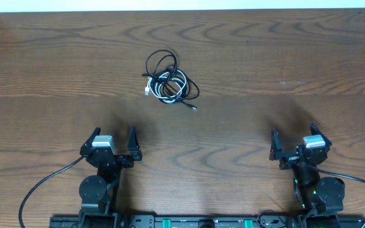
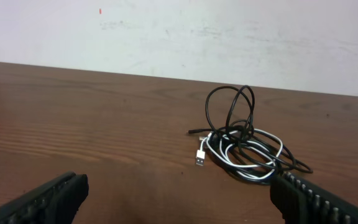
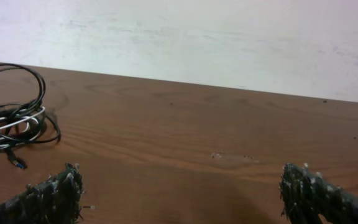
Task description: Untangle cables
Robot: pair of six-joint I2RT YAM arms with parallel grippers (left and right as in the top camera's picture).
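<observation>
Waiting tools: the left gripper [image 1: 114,134] and the right gripper [image 1: 293,132] both sit well above the table [image 1: 265,50], jaws spread wide, nothing between them.
Bundle: the black cord [image 2: 229,106] and the white cord [image 2: 253,134] lie in one heap of loops, ahead of the left gripper and a little to its right. From the right gripper it is ahead and well off to the left.
Tangle: the white loops lie threaded among the black ones low in the heap, and one black loop stands up behind them.
Loose ends: the white plug [image 2: 201,158] pokes out on the side nearer the left gripper. A black plug end [image 3: 17,163] trails out towards the right gripper.
Risk, pinching both: a grab into the thick of the heap would likely catch both cords, and pulling would then tighten the tangle.
Risk, dragging: with only one gripper holding, I'd expect the whole bundle to slide over the smooth wood rather than part.
Risk, missing: the cords are thin and lie flat, so the jaws could close on nothing or scrape the table.
Risk, crowding: both arms converge on one small heap, so they might bump.
</observation>
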